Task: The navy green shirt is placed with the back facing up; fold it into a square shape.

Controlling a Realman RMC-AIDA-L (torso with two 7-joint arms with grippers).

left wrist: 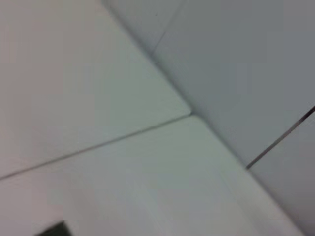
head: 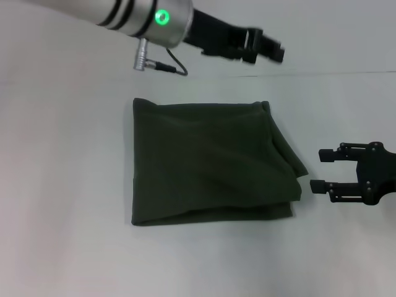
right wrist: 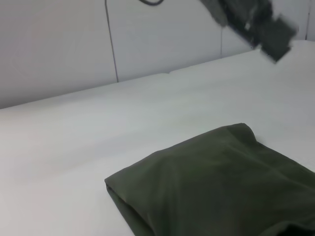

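Folding looks all but finished on the white table, where the navy green shirt lies at the centre as a compact, roughly square stack with its plain side up and no lettering showing. Its near and left edges run straight, while the right side sags into a loose fold with a corner of the lower layer peeking out, so a final tidying tuck may yet be judged worthwhile. The right gripper hovers low just beside that rumpled right edge, apart from the cloth, its two dark fingers spread and holding nothing, a stance that suits either a release or a last pinch at the corner. The left gripper hangs raised beyond the shirt's far edge, near the back wall, clear of the fabric; whether its jaws are parted or closed cannot be told from these views. The right wrist view shows the stack's thick layered corner resting flat on the table, with the left gripper in the air behind it.
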